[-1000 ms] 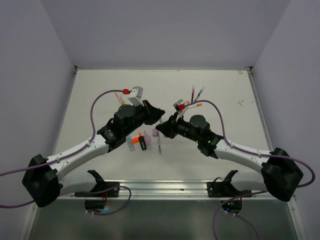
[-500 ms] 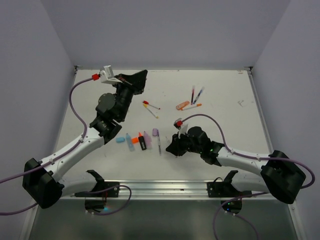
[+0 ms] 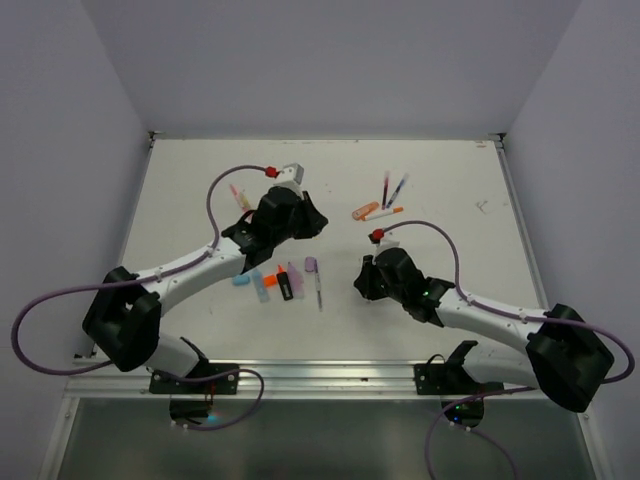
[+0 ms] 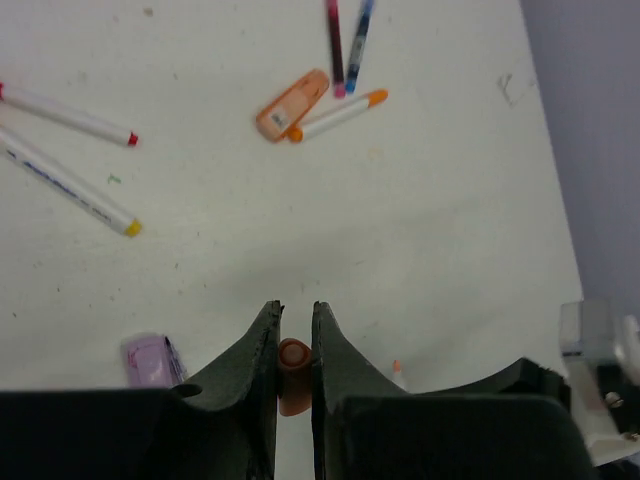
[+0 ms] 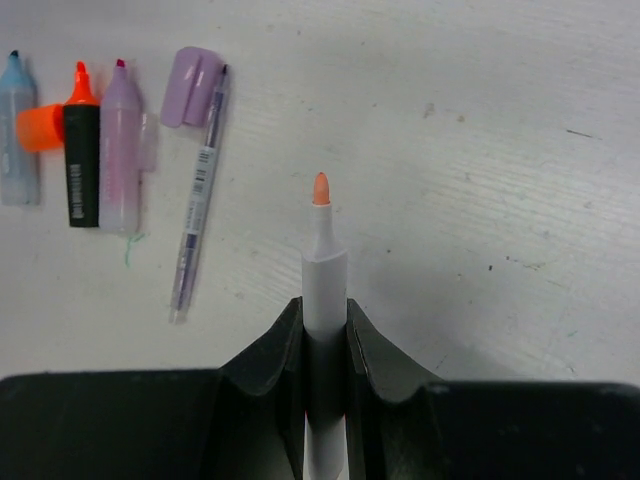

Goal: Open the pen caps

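Note:
My left gripper (image 3: 312, 222) (image 4: 296, 318) is shut on a small orange pen cap (image 4: 293, 362), held above the table's middle. My right gripper (image 3: 360, 280) (image 5: 325, 312) is shut on a white pen (image 5: 324, 275) whose orange tip (image 5: 320, 188) is bare and points away from the wrist. In the right wrist view a row of uncapped highlighters lies at the left: blue (image 5: 15, 130), orange and black (image 5: 81, 150), purple (image 5: 121, 150). A loose purple cap (image 5: 194, 100) and a thin purple pen (image 5: 201, 200) lie beside them.
An orange highlighter (image 4: 292, 104), a white pen with an orange cap (image 4: 338, 114), a red pen (image 4: 334, 45) and a blue pen (image 4: 360, 30) lie at the back right. Two white pens, red-capped (image 4: 70, 114) and yellow-capped (image 4: 70, 185), lie at the back left.
The grippers met at the centre a second ago. The left arm swung out to the back left, then returned to the centre. The right gripper drew back with the pen.

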Action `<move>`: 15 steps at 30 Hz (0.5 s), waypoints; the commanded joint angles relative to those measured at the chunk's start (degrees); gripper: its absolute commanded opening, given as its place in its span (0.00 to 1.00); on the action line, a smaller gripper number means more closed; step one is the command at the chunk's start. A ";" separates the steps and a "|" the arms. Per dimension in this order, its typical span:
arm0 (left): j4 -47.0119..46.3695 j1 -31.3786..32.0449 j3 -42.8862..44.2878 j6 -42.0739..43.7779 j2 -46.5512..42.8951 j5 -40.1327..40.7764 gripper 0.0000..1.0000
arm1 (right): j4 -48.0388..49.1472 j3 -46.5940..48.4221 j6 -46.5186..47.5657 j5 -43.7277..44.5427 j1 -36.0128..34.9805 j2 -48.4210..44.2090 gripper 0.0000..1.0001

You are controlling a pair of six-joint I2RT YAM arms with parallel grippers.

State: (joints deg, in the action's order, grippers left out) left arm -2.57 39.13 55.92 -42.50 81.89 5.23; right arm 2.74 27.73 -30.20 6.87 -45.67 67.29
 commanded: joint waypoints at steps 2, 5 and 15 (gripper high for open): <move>8.28 2.35 -0.28 -0.74 5.11 -7.25 0.05 | -2.57 2.60 -5.13 4.38 1.81 1.35 0.00; 8.02 4.19 -1.51 -1.35 7.93 -7.34 0.06 | -2.57 2.86 -6.45 3.68 2.69 2.93 0.00; 10.30 8.15 0.15 -1.18 17.42 -5.85 0.10 | 1.30 4.53 -8.39 -1.77 3.83 9.79 0.00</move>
State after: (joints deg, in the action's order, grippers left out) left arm 5.96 46.61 54.48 -42.94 98.17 -0.43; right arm 0.99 29.87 -36.86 6.66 -42.02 76.09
